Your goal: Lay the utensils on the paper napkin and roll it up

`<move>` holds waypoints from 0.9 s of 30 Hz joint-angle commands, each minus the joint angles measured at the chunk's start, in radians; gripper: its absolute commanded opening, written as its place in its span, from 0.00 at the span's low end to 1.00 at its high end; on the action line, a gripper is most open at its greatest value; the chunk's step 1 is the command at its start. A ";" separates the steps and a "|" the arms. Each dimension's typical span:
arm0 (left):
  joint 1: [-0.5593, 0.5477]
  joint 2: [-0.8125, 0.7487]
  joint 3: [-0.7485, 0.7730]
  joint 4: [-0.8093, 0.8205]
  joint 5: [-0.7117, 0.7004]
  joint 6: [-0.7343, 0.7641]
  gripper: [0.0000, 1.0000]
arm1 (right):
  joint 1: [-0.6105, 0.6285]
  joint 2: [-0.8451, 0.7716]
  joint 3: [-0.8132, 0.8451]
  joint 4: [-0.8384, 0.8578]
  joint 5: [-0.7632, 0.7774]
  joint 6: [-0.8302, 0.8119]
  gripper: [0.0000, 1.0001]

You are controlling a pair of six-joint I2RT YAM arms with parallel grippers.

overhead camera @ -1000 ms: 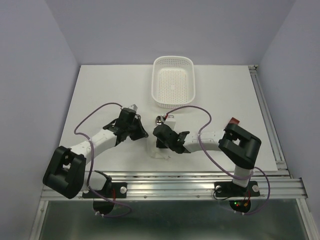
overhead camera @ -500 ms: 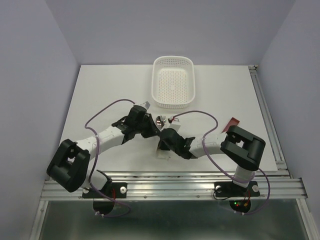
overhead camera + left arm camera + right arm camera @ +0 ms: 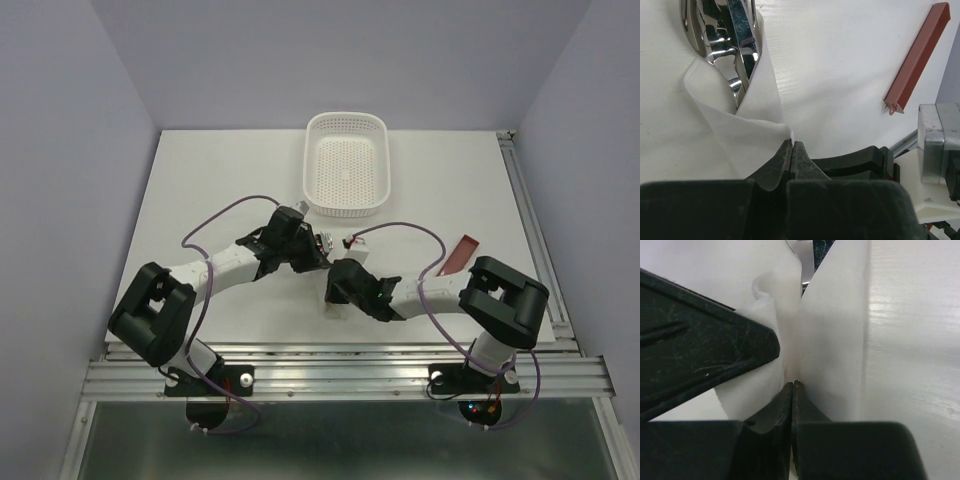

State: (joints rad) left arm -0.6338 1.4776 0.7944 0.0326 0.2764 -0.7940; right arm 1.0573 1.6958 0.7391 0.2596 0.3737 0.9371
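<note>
step: rolling (spoon (image 3: 710,35) already lies inside napkin (image 3: 760,100) fold, mid-worktop (image 3: 220,180), near basket (image 3: 346,116)) | left jaws: clenched on napkin edge | right jaws: clenched on napkin fold | next: probably turn both wrists together, paper taut, untorn

Bright, even; glare on spoon (image 3: 742,35); fgnd maybe soft

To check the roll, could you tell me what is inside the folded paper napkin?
Shiny metal ends of the utensils stick out of the paper napkin. Their handles lie hidden under the fold.
</note>
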 commanded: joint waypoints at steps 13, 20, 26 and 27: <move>-0.007 0.016 0.063 0.041 -0.011 0.047 0.00 | 0.015 -0.197 -0.078 -0.148 0.059 -0.004 0.03; -0.035 0.069 0.092 0.062 0.001 0.055 0.00 | 0.017 -0.189 -0.164 -0.033 -0.025 0.016 0.03; -0.063 0.112 0.117 0.098 0.024 0.056 0.00 | 0.023 -0.202 -0.213 0.024 -0.062 -0.004 0.02; -0.066 0.118 0.118 0.111 0.029 0.056 0.00 | 0.024 -0.202 -0.216 0.023 -0.059 -0.003 0.02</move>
State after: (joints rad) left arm -0.6888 1.5898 0.8680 0.0696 0.2829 -0.7559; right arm 1.0618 1.5047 0.5564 0.2485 0.3458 0.9394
